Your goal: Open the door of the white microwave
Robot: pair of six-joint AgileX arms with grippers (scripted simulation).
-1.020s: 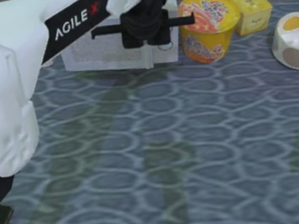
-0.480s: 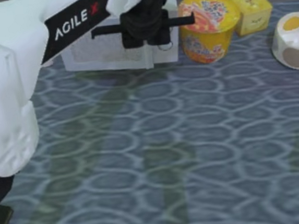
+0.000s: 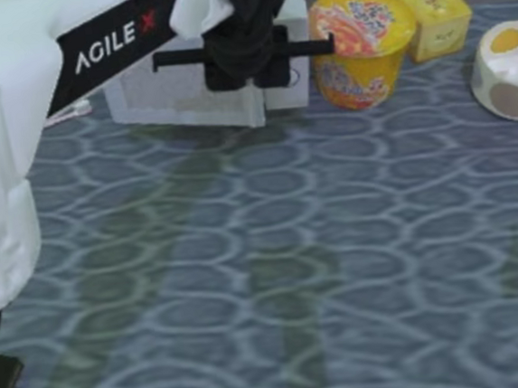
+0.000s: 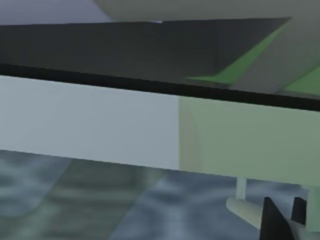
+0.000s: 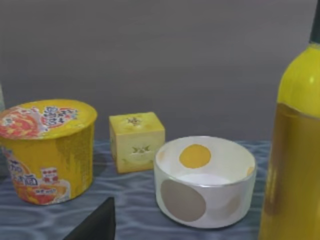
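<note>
- At the far edge of the counter (image 3: 275,274), toward its left, stands the white microwave (image 3: 293,14); we have our left arm stretched over it because the door (image 3: 187,96) faces us from its front.
- Our left pincer (image 3: 246,61) hangs right at the door's right edge, beside the knob panel. That is where the free side of the door sits, so a pull there would swing it on its far hinge, we judge.
- We cannot tell how wide the pincer is set, since the wrist body hides the fingertips from above (the left wrist view shows only dark tips low down near a small pale handle).
- The door's near corner looks slightly proud of the front in the top view, so we judge it barely ajar, with most of the opening left to do.
- Just right of the microwave sits a yellow noodle cup (image 3: 359,44); beyond it are a yellow cube (image 3: 439,17) and a white bowl (image 3: 507,68), all clear of the door's swing.
- Our right arm is parked out of the top view; its camera faces those three things and a yellow bottle (image 5: 295,150).
</note>
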